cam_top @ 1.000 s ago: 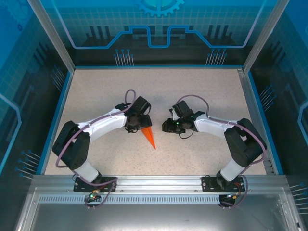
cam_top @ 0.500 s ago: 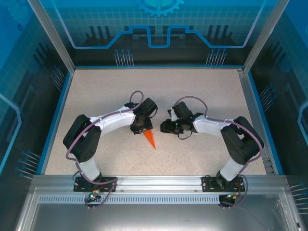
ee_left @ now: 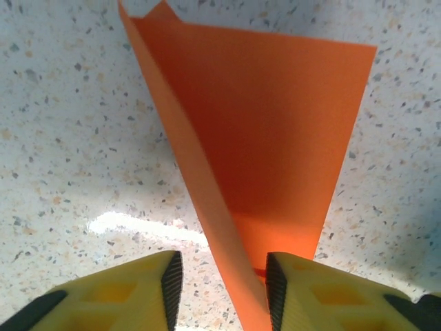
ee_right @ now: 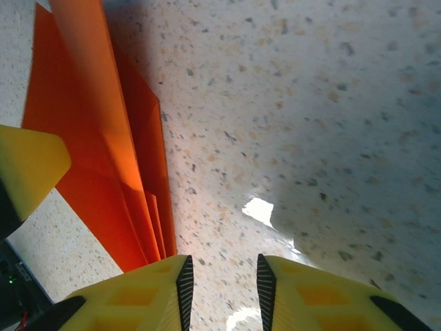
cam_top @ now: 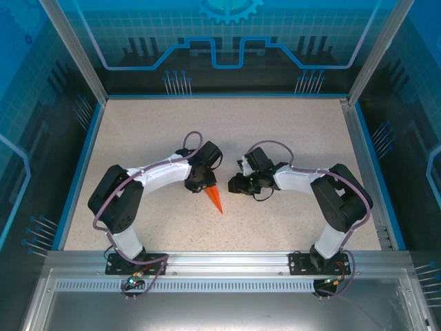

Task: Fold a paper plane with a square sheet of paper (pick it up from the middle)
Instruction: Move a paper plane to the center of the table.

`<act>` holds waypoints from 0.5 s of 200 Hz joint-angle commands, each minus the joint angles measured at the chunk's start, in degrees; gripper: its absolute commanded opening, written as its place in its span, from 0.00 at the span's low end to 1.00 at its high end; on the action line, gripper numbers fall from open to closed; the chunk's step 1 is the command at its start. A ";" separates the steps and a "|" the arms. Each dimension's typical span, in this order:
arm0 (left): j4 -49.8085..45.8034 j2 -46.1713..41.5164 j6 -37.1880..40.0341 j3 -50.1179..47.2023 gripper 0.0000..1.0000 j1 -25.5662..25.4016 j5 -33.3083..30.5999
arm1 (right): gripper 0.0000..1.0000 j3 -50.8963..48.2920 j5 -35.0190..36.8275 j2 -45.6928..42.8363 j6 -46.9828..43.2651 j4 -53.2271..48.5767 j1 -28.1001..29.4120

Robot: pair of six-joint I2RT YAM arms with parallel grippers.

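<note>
The square sheet of paper (cam_top: 216,198) is bright orange and folded into a narrow pointed shape like a paper plane, tip toward the near edge. It lies on the speckled table between the two arms. My left gripper (cam_top: 201,182) is at its wide end. In the left wrist view the paper (ee_left: 275,117) has a raised fold standing between my left gripper's (ee_left: 224,276) jaws. The fold leans against the right pad (ee_left: 275,289), clear of the left one. My right gripper (cam_top: 236,184) hovers just right of the paper (ee_right: 103,138), and my right gripper's (ee_right: 224,276) jaws stand slightly apart over bare table.
The speckled table (cam_top: 289,138) is ringed by a blue rim and blue-patterned walls (cam_top: 386,103). The tip of a left finger (ee_right: 27,172) shows beside the paper in the right wrist view. The two gripper heads sit close together near the table's middle.
My left gripper has stayed over the paper's wide end and its jaws have narrowed around the raised fold. My right gripper edged slightly left and narrowed a little.
</note>
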 commanded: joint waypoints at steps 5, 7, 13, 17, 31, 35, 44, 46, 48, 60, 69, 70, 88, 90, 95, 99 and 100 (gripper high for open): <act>2.79 -3.93 -0.29 -3.40 0.20 1.08 1.10 | 0.33 3.34 -4.37 2.01 -1.22 1.41 1.52; 3.16 -4.17 -0.27 -3.77 0.17 1.16 1.28 | 0.33 3.48 -4.57 2.11 -1.22 1.52 1.61; 4.30 -4.86 -0.01 -4.83 0.10 1.55 1.83 | 0.34 3.64 -5.09 2.50 -1.35 1.88 1.80; 5.04 -5.22 0.24 -5.66 0.06 1.85 2.24 | 0.34 3.79 -5.47 2.64 -1.40 2.15 1.92; 6.95 -6.45 1.43 -7.80 0.01 2.72 3.43 | 0.35 4.30 -6.13 3.47 -1.32 2.43 2.10; 7.37 -6.79 1.80 -8.29 0.00 2.93 3.68 | 0.35 4.41 -6.35 3.73 -1.31 2.51 2.10; 8.29 -7.74 2.75 -9.49 0.00 3.37 4.15 | 0.36 4.72 -7.23 4.26 -1.25 2.82 2.18; 8.53 -8.07 2.82 -9.84 0.00 3.47 4.24 | 0.36 4.83 -7.57 4.41 -1.27 2.93 2.19; 8.76 -8.39 2.99 -10.10 0.00 3.53 4.20 | 0.36 4.93 -7.86 4.51 -1.30 3.03 2.24; 10.65 -10.31 3.61 -12.36 0.00 4.13 4.60 | 0.37 5.50 -9.35 5.03 -1.61 3.46 2.59; 12.65 -11.70 3.88 -14.37 0.00 4.79 5.50 | 0.39 5.93 -9.71 5.29 -2.27 3.24 3.09; 12.90 -11.84 3.89 -14.57 0.00 4.92 5.59 | 0.39 6.06 -9.70 5.29 -2.41 3.19 3.13; 16.22 -14.00 4.16 -17.62 0.00 6.20 7.30 | 0.40 7.50 -9.55 5.61 -3.92 1.67 4.07; 16.31 -14.14 4.23 -17.87 0.00 6.31 7.38 | 0.41 7.72 -9.49 5.67 -4.05 1.32 4.10; 16.57 -14.48 4.38 -18.41 0.00 6.50 7.35 | 0.41 8.12 -9.59 5.85 -4.40 0.79 4.33; 16.80 -14.74 4.41 -18.72 0.00 6.54 7.37 | 0.42 8.56 -9.67 5.98 -4.77 0.46 4.45; 16.82 -14.81 4.46 -18.85 0.00 6.59 7.36 | 0.41 8.65 -9.67 6.04 -4.84 0.40 4.51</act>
